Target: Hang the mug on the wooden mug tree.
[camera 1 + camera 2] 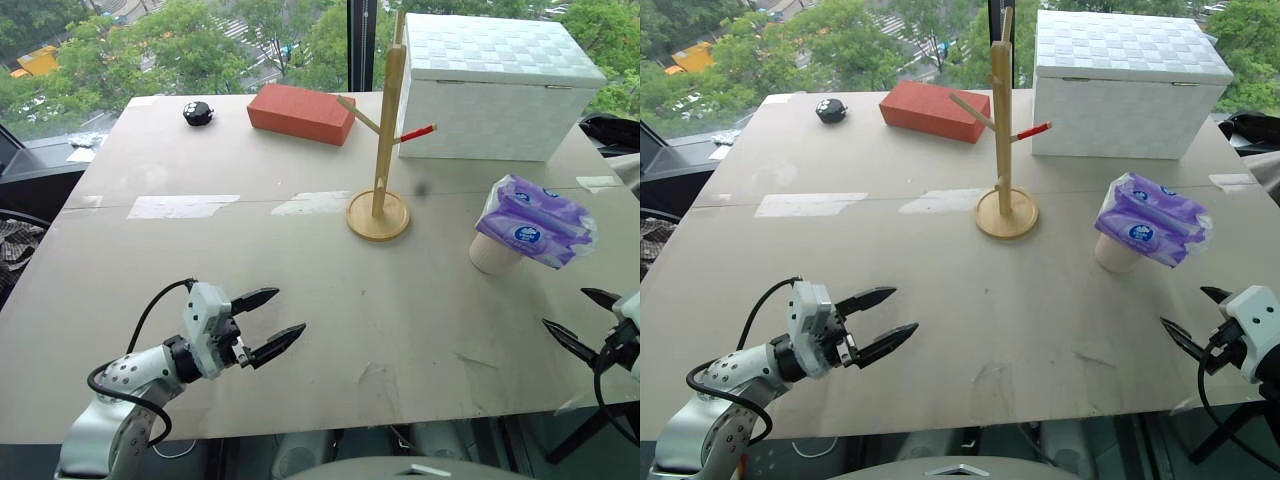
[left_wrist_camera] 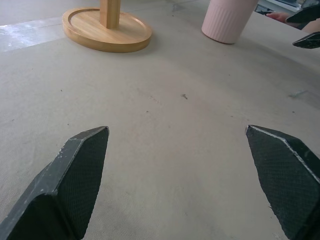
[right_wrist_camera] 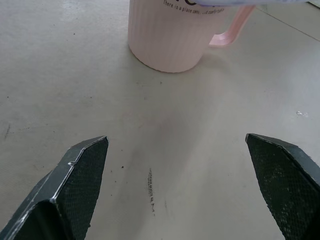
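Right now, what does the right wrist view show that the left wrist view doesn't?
Right wrist: the mug's handle, the print on its side, and the right gripper, open, empty, short of the mug. Left wrist: the mug tree's base and the left gripper, open and empty. Both: the mug standing on the table, ungripped.

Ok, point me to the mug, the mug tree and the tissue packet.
mug [image 3: 167, 37], right wrist view, ribbed side wall.
mug tree [image 1: 388, 110], left eye view, upright pole.
tissue packet [image 1: 535, 222], left eye view, purple wrapper.
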You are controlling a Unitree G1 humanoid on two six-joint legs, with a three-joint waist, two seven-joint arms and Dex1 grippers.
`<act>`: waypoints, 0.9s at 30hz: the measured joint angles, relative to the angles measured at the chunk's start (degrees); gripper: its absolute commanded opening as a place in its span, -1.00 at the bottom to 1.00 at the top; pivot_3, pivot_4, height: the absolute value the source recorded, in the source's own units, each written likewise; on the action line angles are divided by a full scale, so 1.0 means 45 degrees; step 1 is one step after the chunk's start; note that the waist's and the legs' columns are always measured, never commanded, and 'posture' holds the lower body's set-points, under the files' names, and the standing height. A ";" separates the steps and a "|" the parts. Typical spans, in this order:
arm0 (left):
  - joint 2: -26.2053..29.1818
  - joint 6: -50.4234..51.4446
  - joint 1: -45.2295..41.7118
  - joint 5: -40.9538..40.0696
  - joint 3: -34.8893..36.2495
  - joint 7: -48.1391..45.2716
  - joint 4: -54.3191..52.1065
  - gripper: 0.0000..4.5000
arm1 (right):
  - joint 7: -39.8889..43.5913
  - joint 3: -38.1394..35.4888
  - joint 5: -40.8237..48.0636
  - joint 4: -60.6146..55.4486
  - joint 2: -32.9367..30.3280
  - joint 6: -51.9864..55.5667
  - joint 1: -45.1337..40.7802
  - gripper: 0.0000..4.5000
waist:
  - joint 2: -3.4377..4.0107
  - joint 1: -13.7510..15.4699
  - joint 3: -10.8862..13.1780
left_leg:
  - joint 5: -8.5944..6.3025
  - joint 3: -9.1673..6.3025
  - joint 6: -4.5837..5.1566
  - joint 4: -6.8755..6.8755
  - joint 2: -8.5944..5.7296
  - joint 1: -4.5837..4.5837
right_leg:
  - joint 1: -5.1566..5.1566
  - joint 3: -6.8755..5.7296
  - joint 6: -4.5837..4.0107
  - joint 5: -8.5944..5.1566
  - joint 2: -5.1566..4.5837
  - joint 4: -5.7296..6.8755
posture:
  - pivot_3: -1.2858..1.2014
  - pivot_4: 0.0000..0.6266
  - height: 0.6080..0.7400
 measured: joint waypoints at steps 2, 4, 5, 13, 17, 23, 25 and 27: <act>0.0000 0.0001 -0.0028 0.0000 -0.0002 -0.0001 0.0013 1.00 | 0.0000 0.0000 -0.0029 0.0012 0.0000 -0.0033 -0.0006 0.98 | 0.0000 -0.0001 0.0000 | 0.0000 -0.0001 0.0000 0.0000 0.0000 0.0002 | 0.0000 0.0000 0.0000 0.0000 0.0000 0.0000 | 0.03 -0.52 1.00; -0.0002 0.0217 -0.0755 -0.0022 -0.0249 -0.0106 0.0110 1.00 | -0.0508 -0.0103 -0.0312 -0.0090 0.0043 -0.0027 -0.0230 0.98 | 0.0014 0.0034 0.0009 | 0.0000 -0.0002 0.0000 0.0006 0.0000 0.0002 | 0.0003 -0.0008 0.0000 0.0001 -0.0001 0.0006 | 0.03 -0.52 1.00; -0.0002 0.0339 -0.1462 -0.0137 -0.0571 -0.0272 0.0104 1.00 | -0.0850 -0.0466 -0.0311 -0.0489 0.0107 0.0065 -0.0299 0.98 | 0.0047 0.0102 0.0018 | 0.0000 0.0003 0.0000 0.0012 0.0000 -0.0007 | 0.0004 -0.0016 0.0001 0.0001 -0.0006 0.0011 | 0.03 -0.52 1.00; 0.0231 0.1463 -0.4775 -0.1502 -0.1324 -0.1682 0.0451 1.00 | -0.1665 -0.2482 -0.0437 -0.3855 -0.0811 0.1163 -0.0469 0.98 | 0.0057 0.0022 0.0013 | 0.0002 0.0029 0.0001 0.0007 0.0015 -0.0013 | 0.0005 -0.0022 0.0003 0.0001 0.0013 0.0008 | 0.03 -0.52 1.00; 0.0163 0.1937 -0.5219 -0.1749 -0.1766 -0.1751 0.0439 1.00 | -0.1313 -0.2672 -0.0410 -0.5170 -0.1670 0.1999 -0.0440 0.98 | 0.0041 -0.0014 0.0018 | 0.0002 0.0041 0.0004 0.0010 0.0015 -0.0012 | 0.0007 -0.0016 0.0005 0.0001 0.0012 0.0005 | 0.03 -0.52 1.00; -0.0186 0.2238 -0.5076 -0.1996 -0.2221 -0.1619 -0.0061 1.00 | -0.1219 -0.1225 -0.1211 -0.5364 -0.2524 0.2268 -0.1129 0.98 | 0.0015 -0.0021 0.0027 | 0.0002 0.0041 0.0005 0.0037 0.0017 -0.0009 | 0.0016 -0.0016 0.0006 0.0001 0.0010 0.0006 | 0.03 -0.52 1.00; -0.0246 0.2207 -0.4917 -0.1966 -0.2370 -0.1600 -0.0207 1.00 | -0.1427 -0.0392 -0.1729 -0.4899 -0.2757 0.2220 -0.1950 0.98 | 0.0016 -0.0028 0.0028 | 0.0002 0.0049 0.0005 0.0039 0.0017 -0.0003 | 0.0016 -0.0010 0.0004 0.0002 0.0009 0.0009 | 0.03 -0.52 1.00; -0.0288 0.2192 -0.4692 -0.1924 -0.2555 -0.1554 -0.0392 1.00 | -0.1557 0.0309 -0.2354 -0.4348 -0.2985 0.2134 -0.2486 0.98 | 0.0013 -0.0008 0.0030 | 0.0003 0.0044 0.0005 0.0039 0.0018 -0.0007 | 0.0015 -0.0015 0.0003 0.0002 0.0009 0.0010 | 0.03 -0.52 1.00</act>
